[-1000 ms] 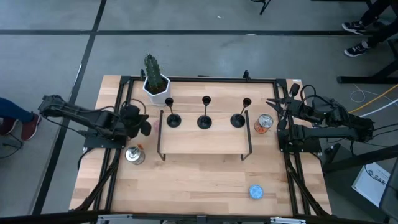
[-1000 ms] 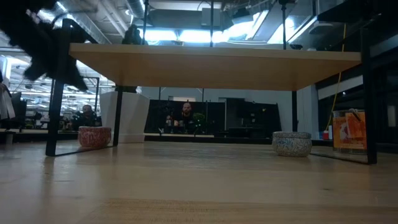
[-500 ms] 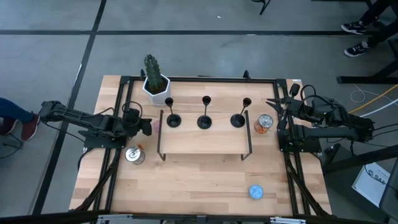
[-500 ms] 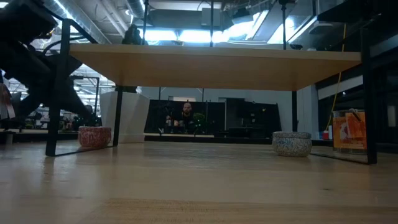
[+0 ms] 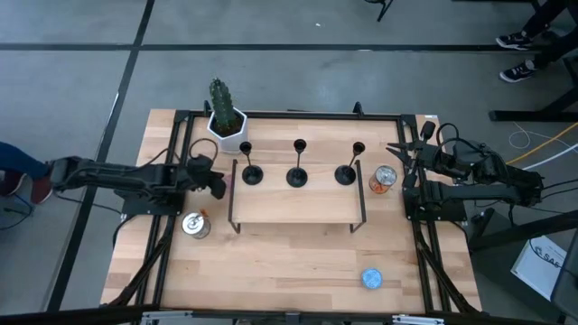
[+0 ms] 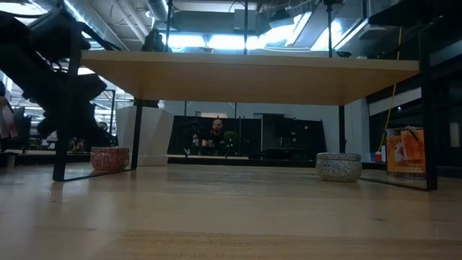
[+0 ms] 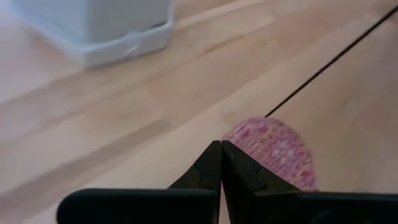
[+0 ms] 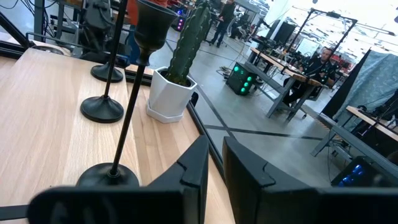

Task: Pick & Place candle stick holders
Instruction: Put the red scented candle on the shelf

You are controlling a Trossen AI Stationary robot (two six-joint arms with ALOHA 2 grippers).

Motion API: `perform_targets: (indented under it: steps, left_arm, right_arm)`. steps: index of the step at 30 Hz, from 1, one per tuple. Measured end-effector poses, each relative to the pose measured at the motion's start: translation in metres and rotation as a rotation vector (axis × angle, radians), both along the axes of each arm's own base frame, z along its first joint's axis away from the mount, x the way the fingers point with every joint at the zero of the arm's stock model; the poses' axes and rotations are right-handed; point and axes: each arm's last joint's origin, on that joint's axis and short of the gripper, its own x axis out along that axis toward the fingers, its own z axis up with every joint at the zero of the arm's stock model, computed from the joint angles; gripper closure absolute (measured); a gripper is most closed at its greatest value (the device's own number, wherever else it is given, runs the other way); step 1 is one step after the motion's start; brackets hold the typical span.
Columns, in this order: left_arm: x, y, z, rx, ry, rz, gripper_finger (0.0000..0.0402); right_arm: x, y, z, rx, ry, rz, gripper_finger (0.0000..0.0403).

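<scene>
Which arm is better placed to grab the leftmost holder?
Left. Its end effector sits shut beside the shelf, close to that holder; the right end effector waits past the far end.

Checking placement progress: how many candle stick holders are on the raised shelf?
3, in a row along the shelf's back edge: left holder, middle holder, right holder. None visible elsewhere.

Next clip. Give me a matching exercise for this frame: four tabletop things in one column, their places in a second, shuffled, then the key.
Things
1. small round blue tin
2. green cactus in a white pot
3. three slim black candle stick holders
4. small round pink speckled bowl

Places
A. just ahead of the shut left gripper
B. in a row on the wooden riser
C. alone near the table's front edge
D. by the riser's back left corner

Pairs: 1-C, 2-D, 3-B, 4-A
</scene>
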Motion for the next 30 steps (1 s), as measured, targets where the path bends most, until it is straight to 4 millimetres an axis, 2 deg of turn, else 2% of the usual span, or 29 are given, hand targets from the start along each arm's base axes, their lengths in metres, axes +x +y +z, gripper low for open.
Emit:
perform_targets:
  steps: [10, 20, 30]
  left_arm:
    - [0.008, 0.014, -0.004, 0.086, 0.090, -0.053, 0.0400]
    - [0.020, 0.017, -0.006, 0.170, 0.139, -0.293, 0.0400]
    - [0.023, 0.013, -0.015, 0.141, 0.197, -0.464, 0.0400]
  right_arm:
    - [0.000, 0.000, 0.000, 0.000, 0.000, 0.001, 0.0350]
    - [0.000, 0.000, 0.000, 0.000, 0.000, 0.000, 0.0350]
    - [0.000, 0.000, 0.000, 0.000, 0.000, 0.000, 0.0350]
